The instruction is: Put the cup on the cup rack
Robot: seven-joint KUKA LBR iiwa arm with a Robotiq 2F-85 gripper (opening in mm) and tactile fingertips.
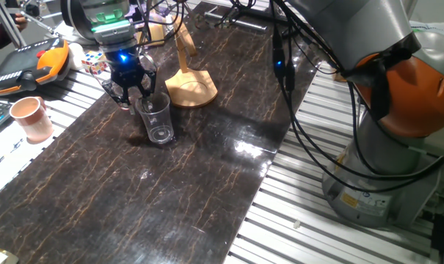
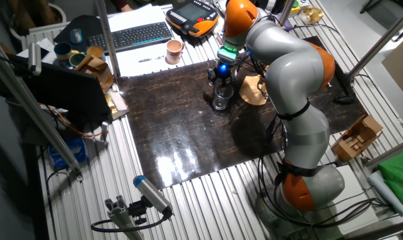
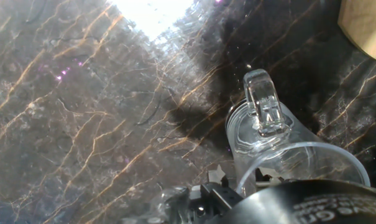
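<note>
Tabletop (image 1: 170, 191): dark marble pattern, it carries the cup and rack.
Rack (image 1: 188, 86): wooden, just behind the cup, with a curved peg.
Cup (image 1: 157, 117): clear, it stands upright on the tabletop, near the rack.
Claw (image 1: 130, 89): at the cup rim, one finger (image 3: 262, 106) inside; I cannot tell if it pinches.
Risk: I think smooth thin plastic can slip or tip when lifted.

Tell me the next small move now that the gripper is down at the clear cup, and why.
Probably close the gripper on the rim of the cup. The hand view shows one clear finger inside the cup mouth, so the wall seems to sit between the jaws, and the cup stands upright on the dark mat. The cup rack waits just beyond, its peg free, so grip before lifting.
</note>
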